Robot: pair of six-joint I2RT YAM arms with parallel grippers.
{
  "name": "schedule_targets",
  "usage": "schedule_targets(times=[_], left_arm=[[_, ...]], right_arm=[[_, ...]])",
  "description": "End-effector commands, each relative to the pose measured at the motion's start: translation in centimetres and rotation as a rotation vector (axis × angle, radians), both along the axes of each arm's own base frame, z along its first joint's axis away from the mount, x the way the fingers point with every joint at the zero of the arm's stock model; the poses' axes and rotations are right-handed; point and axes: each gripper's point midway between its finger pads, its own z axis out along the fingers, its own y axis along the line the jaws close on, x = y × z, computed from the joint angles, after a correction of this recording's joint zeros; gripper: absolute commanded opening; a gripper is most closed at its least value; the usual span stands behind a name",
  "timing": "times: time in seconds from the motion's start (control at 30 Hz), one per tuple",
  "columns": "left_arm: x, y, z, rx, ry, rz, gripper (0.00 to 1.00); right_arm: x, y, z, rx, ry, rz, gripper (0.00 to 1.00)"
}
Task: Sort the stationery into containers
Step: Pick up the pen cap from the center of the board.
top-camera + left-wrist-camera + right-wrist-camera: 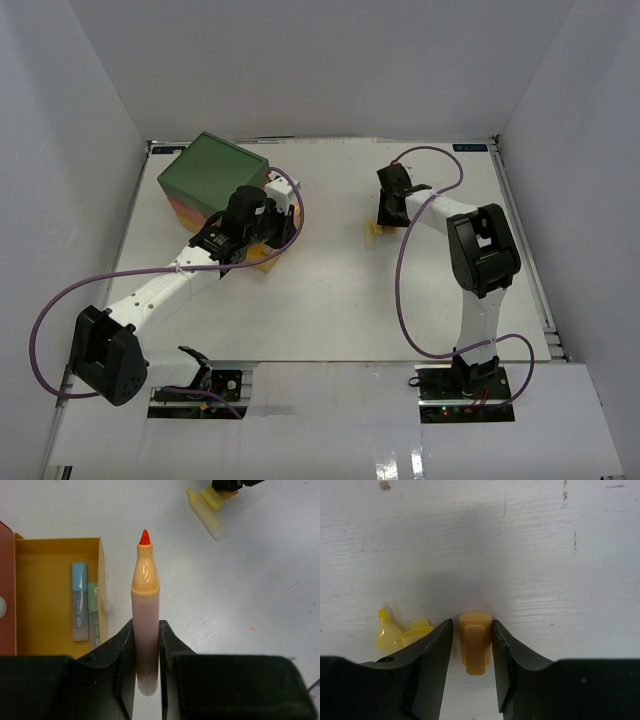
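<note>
Left gripper (pixel 146 632) clamped on orange marker (pixel 145 585), uncapped, red tip pointing away over table (pixel 330 300); right gripper (pixel 471 626) low at table, jaws narrow around orange cap (pixel 474 652), right pad touching, sliver of gap at left, so grip cannot be told; chest (pixel 212 172) at far left, green top; yellow drawer (pixel 47 630) pulled open just left of held marker; inside, blue marker (pixel 79 602) and green marker (pixel 93 615) side by side against right wall; yellow marker (pixel 207 514) uncapped on table beside right gripper.
</note>
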Motion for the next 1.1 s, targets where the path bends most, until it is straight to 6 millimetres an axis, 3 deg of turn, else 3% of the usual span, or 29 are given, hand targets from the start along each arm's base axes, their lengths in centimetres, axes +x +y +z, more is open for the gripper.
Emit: schedule_targets(times=[0.0,0.23,0.3,0.43,0.6,0.63,0.7,0.73,0.8,1.07], left_arm=[[-0.2,-0.1,0.3,-0.012,-0.003,-0.007,0.02],[-0.3,-0.4,0.4,-0.023,0.001,-0.022,0.02],[-0.4,-0.5,0.4,-0.027,0.003,-0.027,0.02],[-0.8,-1.0,0.8,-0.054,-0.003,-0.059,0.02],[-1.4,-1.9,1.5,-0.103,-0.025,-0.114,0.01],[-1.5,-2.1,1.8,-0.113,-0.032,-0.125,0.01],[-1.9,-2.5,2.0,-0.136,-0.040,-0.155,0.01],[-2.0,-2.6,2.4,-0.147,-0.053,-0.164,0.01],[-2.6,-3.0,3.0,-0.175,-0.077,-0.199,0.01],[-4.4,-4.0,5.0,-0.233,-0.190,-0.311,0.01]], right_arm=[[0.2,-0.6,-0.6,-0.009,0.021,-0.023,0.43],[-0.1,-1.4,-0.3,-0.024,0.023,-0.030,0.20],[-0.2,-1.5,0.3,-0.026,0.017,-0.028,0.13],[-0.2,-1.2,2.7,-0.004,-0.031,-0.008,0.10],[-0.4,1.4,9.7,0.075,-0.181,0.060,0.10],[-0.3,2.3,12.6,0.128,-0.249,0.082,0.10],[-1.1,4.2,15.3,0.197,-0.315,0.131,0.08],[-1.3,5.0,18.2,0.249,-0.392,0.142,0.08],[-2.6,7.0,21.6,0.319,-0.465,0.182,0.08],[-7.1,15.0,31.1,0.585,-0.702,0.353,0.08]])
